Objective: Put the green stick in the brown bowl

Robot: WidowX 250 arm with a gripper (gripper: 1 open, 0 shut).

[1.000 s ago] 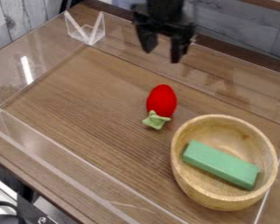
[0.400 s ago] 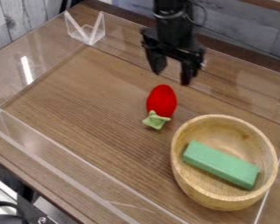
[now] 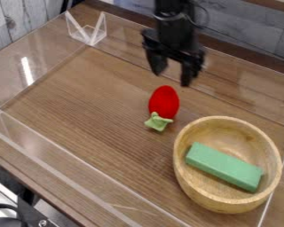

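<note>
The green stick (image 3: 225,167) lies in the brown bowl (image 3: 198,191). The gripper (image 3: 172,71) hangs wide open above the table, holding nothing.

a single camera looked down at a slant from above the near edge of the wooden table (image 3: 74,106), fairly close, facing the far wall; the clear-walled enclosure (image 3: 85,28) filled the frame.

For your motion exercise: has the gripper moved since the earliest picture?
Yes. The gripper has come lower in the picture, nearer the red strawberry toy, which stayed put.
</note>
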